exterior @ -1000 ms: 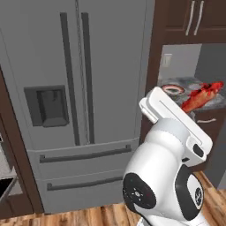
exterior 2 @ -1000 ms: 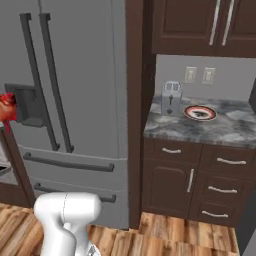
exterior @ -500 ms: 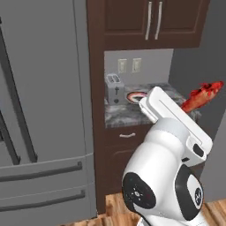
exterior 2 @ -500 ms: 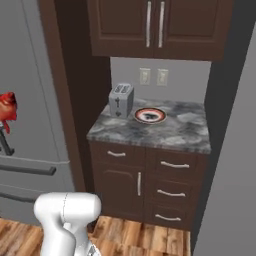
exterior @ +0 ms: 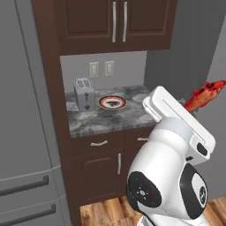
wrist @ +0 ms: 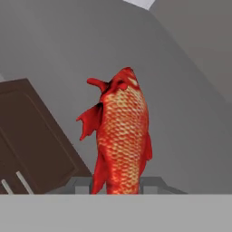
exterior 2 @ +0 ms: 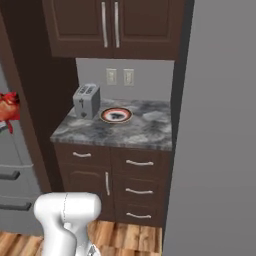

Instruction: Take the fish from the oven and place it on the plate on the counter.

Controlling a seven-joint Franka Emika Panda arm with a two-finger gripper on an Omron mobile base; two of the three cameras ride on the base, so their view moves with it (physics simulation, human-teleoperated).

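A: Red-orange, held high: one fish (exterior: 205, 94) in the left base view, up in the air at the right edge, just past the end of the white arm (exterior: 176, 145). It is off to the right of the counter (exterior: 110, 118) and not touching it.

B: And on that grey granite slab I count two things: one silver toaster (exterior: 83, 94) and one round plate (exterior: 112, 103) just beside it, dark centre, orange-red ring, nothing on it. Two wall outlets (exterior: 101, 68) behind them. Two upper cabinet doors (exterior: 118, 22) with two silver handles.

A: Over to the right base view. Same single plate (exterior 2: 116, 115), same single toaster (exterior 2: 86, 100), near each other on the counter (exterior 2: 120, 131). The fish (exterior 2: 9, 106) shows at the far left edge, well apart from the plate.

B: Below the slab I count five silver handles on the dark brown lower cabinets (exterior 2: 115, 180). Two grey fridge handles peek in at the lower left.

A: Hand view now. One fish (wrist: 121, 131), upright in the frame, scales plain to see. Its lower end sits between the two grey fingers (wrist: 79, 186) of the gripper (wrist: 118, 186).

B: So the claw is clamped on the fish, one finger either side of it. A brown cabinet door (wrist: 34, 140) with two handles shows at the left, grey wall behind.
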